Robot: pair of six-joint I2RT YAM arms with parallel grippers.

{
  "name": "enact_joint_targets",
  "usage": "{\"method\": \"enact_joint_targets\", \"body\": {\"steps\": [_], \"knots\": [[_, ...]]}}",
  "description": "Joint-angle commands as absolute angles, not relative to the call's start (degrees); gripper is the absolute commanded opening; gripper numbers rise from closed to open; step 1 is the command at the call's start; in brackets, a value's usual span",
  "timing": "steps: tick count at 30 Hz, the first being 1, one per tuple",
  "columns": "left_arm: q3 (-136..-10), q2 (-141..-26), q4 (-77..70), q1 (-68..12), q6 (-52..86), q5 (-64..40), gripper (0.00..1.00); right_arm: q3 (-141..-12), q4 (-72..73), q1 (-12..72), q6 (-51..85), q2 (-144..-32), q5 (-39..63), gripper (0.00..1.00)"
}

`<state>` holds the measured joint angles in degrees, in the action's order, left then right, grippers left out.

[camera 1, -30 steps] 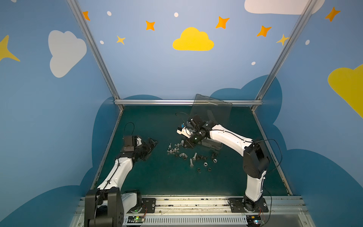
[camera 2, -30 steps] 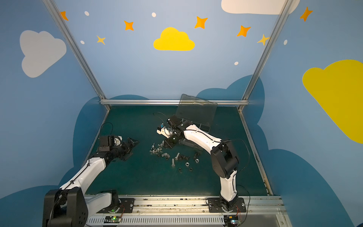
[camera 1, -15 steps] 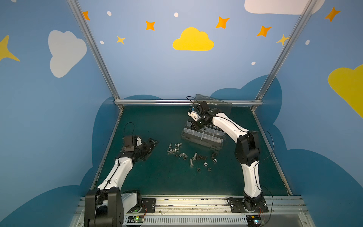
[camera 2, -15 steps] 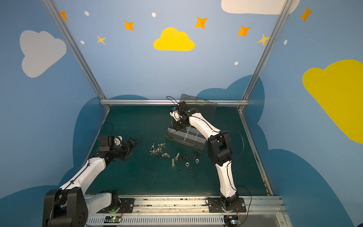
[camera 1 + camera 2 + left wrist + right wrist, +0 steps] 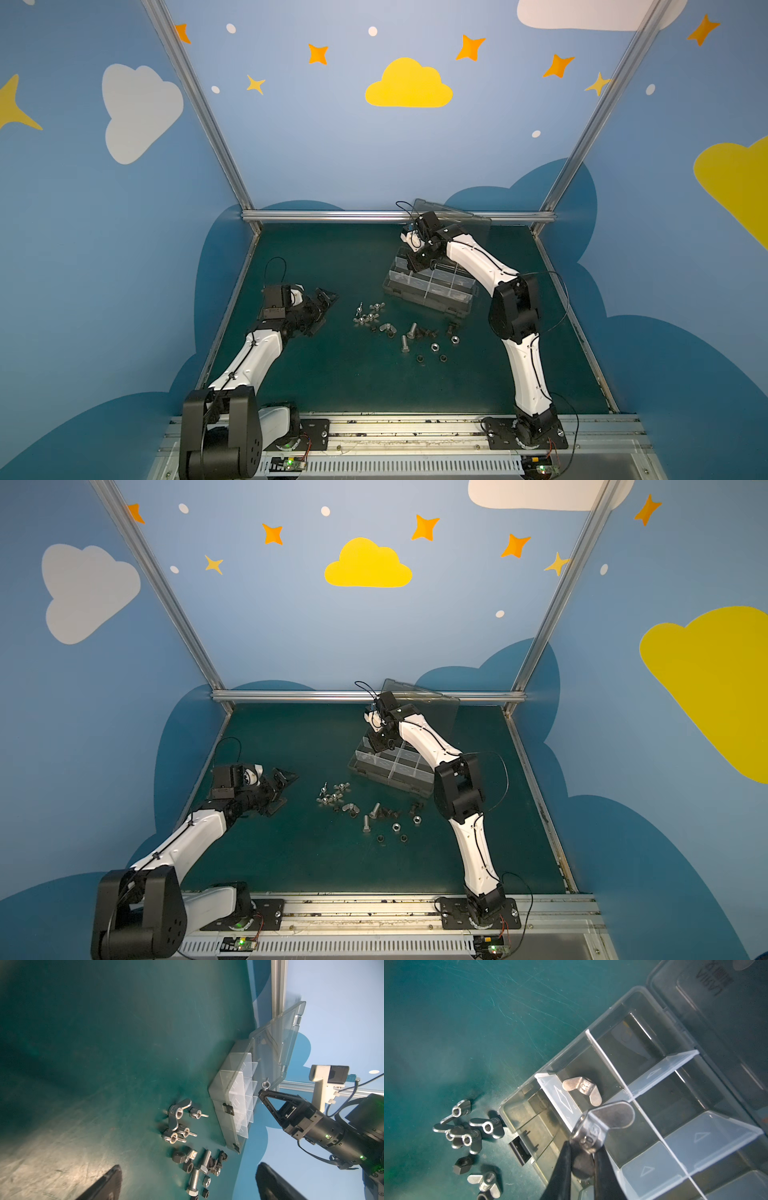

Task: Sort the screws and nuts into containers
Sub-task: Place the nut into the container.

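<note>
- The right fingers (image 5: pixel 563 1167) are drawn almost together. We see them pinching a silver wing nut (image 5: pixel 604 1124) by its lower part, with one wing standing up past the tips.
- The held wing nut hangs above the dividers of the open organizer box (image 5: pixel 428 302), at the end of the box nearer the left arm. In the left wrist view it sits at the very tip of the right fingers, in front of the raised lid (image 5: pixel 276 1039).
- A second wing nut (image 5: pixel 583 1088) lies flat on the floor of a compartment against the box's end wall, just beside the held one as the right wrist view shows it. We cannot tell which row that compartment belongs to.
- The left fingers (image 5: pixel 104 1186) stand wide apart and grip nothing. In both top views they sit low over the table (image 5: pixel 332 374), well apart from the box and to one side of the loose parts. We cannot tell whether a tip touches the table.
- The loose parts lie on the table between the left fingers and the box. There is a cluster of wing nuts (image 5: pixel 175 1113), then hex bolts (image 5: pixel 193 1178), silver hex nuts (image 5: pixel 435 346) and black hex nuts (image 5: pixel 463 1165).
</note>
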<state>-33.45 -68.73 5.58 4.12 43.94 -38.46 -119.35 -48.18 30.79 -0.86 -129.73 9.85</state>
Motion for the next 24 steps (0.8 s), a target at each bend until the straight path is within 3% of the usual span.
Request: {"method": "enact_joint_targets", "body": {"steps": [1,24], "knots": [[-35.04,-69.93,4.39,3.48,44.29,-39.61,1.0,-120.81,-49.75,30.96,-0.95,-130.9,8.62,0.0],[-38.4,-77.02,-1.38,0.0,46.23,-40.24,0.99,-124.88,-50.19,32.8,-2.73,-135.28,6.61,0.0]]}}
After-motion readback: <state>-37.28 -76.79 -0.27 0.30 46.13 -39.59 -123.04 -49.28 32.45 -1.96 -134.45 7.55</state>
